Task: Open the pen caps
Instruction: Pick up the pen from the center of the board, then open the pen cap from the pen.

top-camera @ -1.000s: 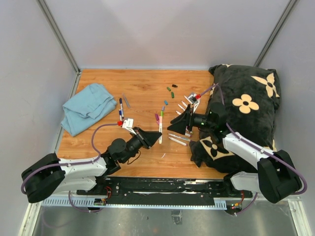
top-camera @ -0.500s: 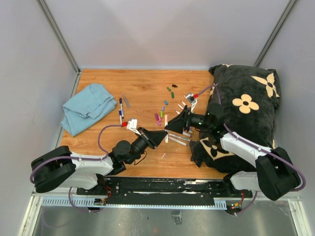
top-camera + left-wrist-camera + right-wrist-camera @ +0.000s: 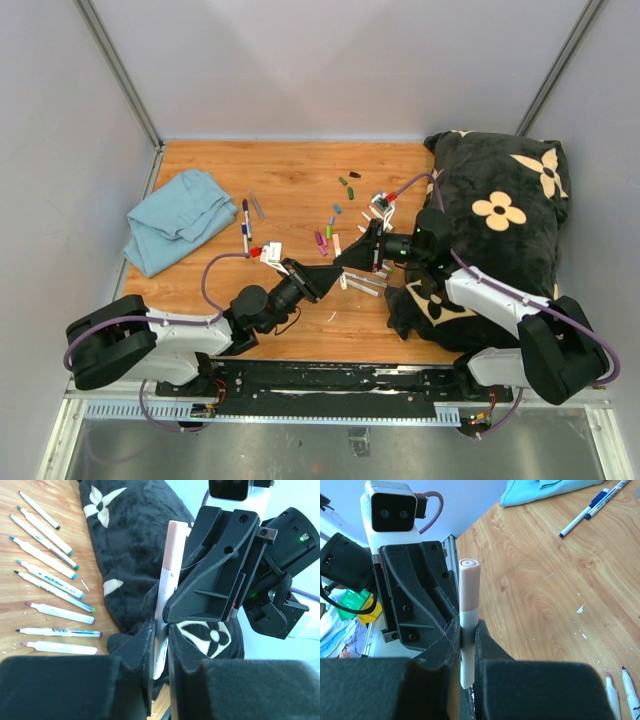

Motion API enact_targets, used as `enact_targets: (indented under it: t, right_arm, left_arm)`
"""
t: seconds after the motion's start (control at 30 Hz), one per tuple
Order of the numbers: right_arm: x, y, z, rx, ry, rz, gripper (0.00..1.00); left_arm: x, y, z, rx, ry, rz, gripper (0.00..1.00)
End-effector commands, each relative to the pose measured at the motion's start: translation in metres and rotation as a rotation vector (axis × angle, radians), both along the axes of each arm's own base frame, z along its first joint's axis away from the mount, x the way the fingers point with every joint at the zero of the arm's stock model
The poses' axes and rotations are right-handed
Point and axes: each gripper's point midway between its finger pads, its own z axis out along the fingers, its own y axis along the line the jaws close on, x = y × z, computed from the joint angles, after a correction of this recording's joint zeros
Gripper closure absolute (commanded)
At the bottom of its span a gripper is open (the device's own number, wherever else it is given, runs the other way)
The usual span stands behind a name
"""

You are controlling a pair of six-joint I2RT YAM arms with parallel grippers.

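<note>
Both arms meet over the near middle of the wooden table (image 3: 290, 170), fingertips almost touching, with one slim white pen (image 3: 161, 610) clamped between them. The left gripper (image 3: 160, 630) is closed down to a narrow gap and pinches the white barrel; its fingers (image 3: 146, 645) press both sides of the pen. The right gripper (image 3: 466, 635) is likewise closed tight on the white barrel, just beside the left gripper's hold. In the right wrist view the pen stands upright out of the fingers and carries a pale pink cap (image 3: 469, 585) on the end that stands clear, seated on the barrel, next to the left gripper's black housing. In the left wrist view the far end of the pen is also pale pink and runs past the right gripper's fingertips. Whether either end is loosened cannot be told. Loose caps (image 3: 346, 186) in green, blue and a dark colour lie scattered at the far middle of the table, well apart from the grippers. A row of white pens (image 3: 47, 582) with coloured tips lies on the wood beside a black pillow (image 3: 500, 210) with cream flowers, which fills the right side of the table. Two blue-capped pens (image 3: 245, 218) lie near a crumpled light blue cloth (image 3: 178, 218) at the far left.
</note>
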Motion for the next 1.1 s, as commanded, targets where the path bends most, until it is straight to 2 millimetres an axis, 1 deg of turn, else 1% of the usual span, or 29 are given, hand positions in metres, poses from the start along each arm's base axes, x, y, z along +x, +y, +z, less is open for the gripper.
enact_targets:
  t: [0.0,0.07,0.17,0.27,0.33,0.43,0.47,0.6,0.63,0.7,0.9,1.07]
  right_arm:
    - [-0.009,0.005,0.018,0.013,-0.093,0.070,0.99]
    - [-0.009,0.003,0.019,0.006,-0.100,0.079,0.99]
    - [-0.006,0.000,0.018,-0.019,-0.104,0.083,0.99]
    - [-0.004,-0.003,0.013,-0.056,-0.125,0.115,0.99]
    - [-0.006,-0.005,0.010,-0.091,-0.154,0.164,0.99]
    - [-0.017,-0.010,0.005,-0.140,-0.202,0.280,0.99]
    - [-0.022,-0.013,0.001,-0.155,-0.182,0.312,0.99]
    - [-0.027,-0.014,-0.001,-0.137,-0.182,0.375,0.98]
    - [-0.028,-0.014,-0.002,-0.135,-0.181,0.384,0.98]
    - [-0.030,-0.015,-0.003,-0.136,-0.179,0.400,0.97]
    - [-0.030,-0.016,-0.008,-0.154,-0.180,0.420,0.96]
    - [-0.030,-0.016,-0.012,-0.164,-0.168,0.427,0.95]
  left_arm:
    - [-0.008,0.000,0.011,0.000,-0.052,-0.036,0.77]
    - [-0.015,0.002,0.008,0.011,-0.070,-0.061,0.64]
    - [-0.024,0.012,0.005,0.022,-0.110,-0.078,0.44]
    - [-0.030,0.020,0.005,0.066,-0.170,-0.087,0.27]
    - [-0.034,0.025,0.008,0.096,-0.215,-0.091,0.18]
    - [-0.035,0.037,0.016,0.118,-0.262,-0.065,0.05]
    - [-0.035,0.042,0.017,0.123,-0.269,-0.051,0.01]
    - [-0.033,0.059,0.028,0.098,-0.300,-0.020,0.01]
    - [-0.034,0.061,0.033,0.082,-0.308,-0.029,0.01]
    - [-0.031,0.066,0.039,0.068,-0.315,-0.039,0.01]
    - [-0.025,0.071,0.051,0.029,-0.320,-0.079,0.01]
    - [-0.019,0.068,0.056,0.009,-0.315,-0.102,0.01]
